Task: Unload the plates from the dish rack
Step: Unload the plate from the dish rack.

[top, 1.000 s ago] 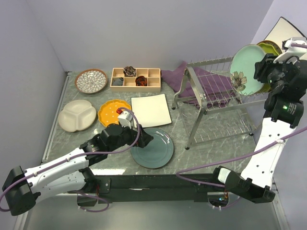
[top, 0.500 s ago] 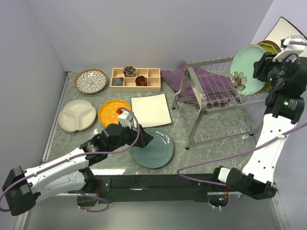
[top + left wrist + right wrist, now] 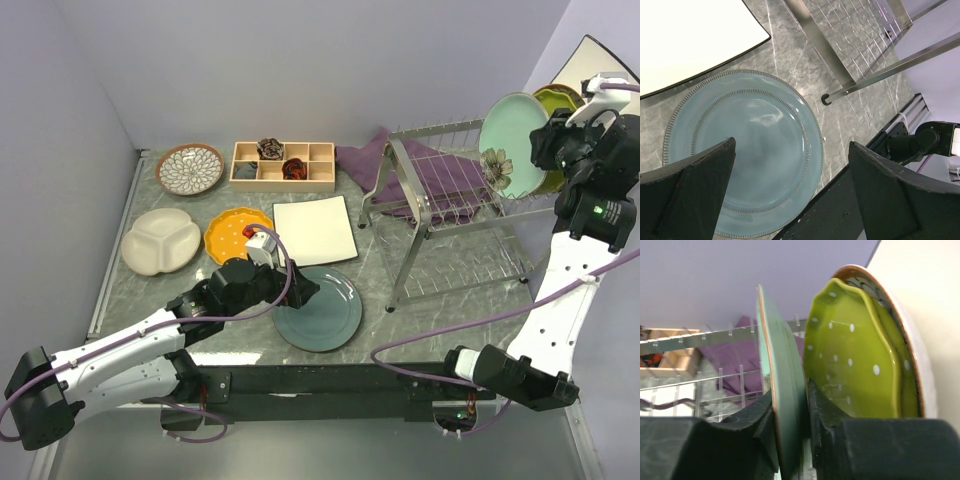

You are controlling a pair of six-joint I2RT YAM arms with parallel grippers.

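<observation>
The dish rack (image 3: 412,195) stands at the right, holding upright plates. My right gripper (image 3: 790,405) is shut on the rim of the pale green floral plate (image 3: 510,145), one finger on each face. Close behind it stand a yellow-green dotted plate (image 3: 855,355) and a brown-rimmed plate (image 3: 912,365). My left gripper (image 3: 791,145) hangs open over the teal plate (image 3: 742,155), which lies flat on the table. Also flat on the table are a white square plate (image 3: 315,230), an orange scalloped plate (image 3: 232,235), a cream divided plate (image 3: 160,240) and a petal-patterned plate (image 3: 190,168).
A wooden compartment tray (image 3: 283,163) sits at the back. A purple cloth (image 3: 365,155) lies under and behind the rack. Walls close in the left, back and right sides. The black base rail (image 3: 330,380) runs along the near edge.
My right jaws have closed in on the pale green plate's rim, and the plate and wrist have shifted slightly up and left. The left arm has not moved.
</observation>
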